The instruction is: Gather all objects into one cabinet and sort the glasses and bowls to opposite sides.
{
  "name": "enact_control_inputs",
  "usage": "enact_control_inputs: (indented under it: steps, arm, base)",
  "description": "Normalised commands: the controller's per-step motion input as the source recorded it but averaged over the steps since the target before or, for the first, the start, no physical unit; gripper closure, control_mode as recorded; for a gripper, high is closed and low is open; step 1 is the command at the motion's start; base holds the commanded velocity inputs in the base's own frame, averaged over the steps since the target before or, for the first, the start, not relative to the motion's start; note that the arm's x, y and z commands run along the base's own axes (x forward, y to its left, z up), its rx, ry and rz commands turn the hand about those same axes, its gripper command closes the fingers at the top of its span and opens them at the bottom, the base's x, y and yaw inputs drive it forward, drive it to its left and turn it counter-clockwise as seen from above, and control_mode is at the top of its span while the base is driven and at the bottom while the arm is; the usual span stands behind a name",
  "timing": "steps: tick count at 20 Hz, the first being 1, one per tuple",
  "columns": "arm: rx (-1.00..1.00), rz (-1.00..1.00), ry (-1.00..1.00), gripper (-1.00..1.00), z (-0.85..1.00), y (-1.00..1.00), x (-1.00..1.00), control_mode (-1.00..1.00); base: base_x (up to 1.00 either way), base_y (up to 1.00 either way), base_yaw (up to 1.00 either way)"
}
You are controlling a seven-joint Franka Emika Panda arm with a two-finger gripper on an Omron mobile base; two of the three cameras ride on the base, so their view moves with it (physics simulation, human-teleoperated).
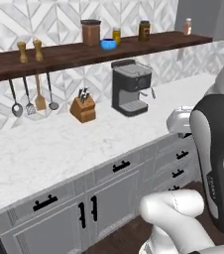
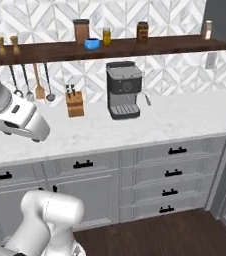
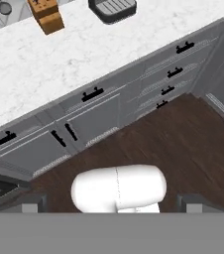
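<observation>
One small bright blue bowl (image 1: 108,44) (image 2: 92,44) stands on the dark wooden shelf (image 1: 59,54) (image 2: 135,46), between a brown canister and a yellow jar. Any other bowls and the cabinet are out of view. In the hand view my gripper (image 3: 115,203) points down at the floor in front of the base cabinets, far below and in front of the bowl. Its dark fingertips (image 3: 32,202) stand wide apart at the bottom corners, open, with nothing between them. My white arm (image 1: 213,163) fills the right of the left base view.
On the marble counter (image 1: 44,149) stand a coffee machine (image 1: 131,88) (image 2: 123,90) and a knife block (image 1: 83,108) (image 2: 74,104). Utensils (image 1: 32,96) hang under the shelf. Grey base cabinets with black handles (image 2: 170,172) line the dark wood floor (image 3: 183,139).
</observation>
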Motion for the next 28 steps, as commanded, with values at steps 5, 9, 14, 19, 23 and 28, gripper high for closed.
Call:
enact_control_inputs:
  steps: [5,9,14,19,23,28]
  arm:
    - [0.00,0.00,0.00,-1.00,0.00,0.00,0.00,1.00]
    - [0.00,0.00,0.00,-1.00,0.00,0.00,0.00,1.00]
    - [0.00,0.00,0.00,-1.00,0.00,0.00,0.00,1.00]
    - [0.00,0.00,0.00,-1.00,0.00,0.00,0.00,1.00]
    - [0.00,0.00,0.00,-1.00,0.00,0.00,0.00,1.00]
    - [0.00,0.00,0.00,-1.00,0.00,0.00,0.00,1.00]
  base:
    - [0.46,-0.18,0.49]
    - [0.58,-0.20,0.38]
    - [0.39,-0.34,0.28]
    - [0.40,-0.54,0.29]
    - [0.34,-0.56,0.19]
    - [0.37,-0.58,0.05]
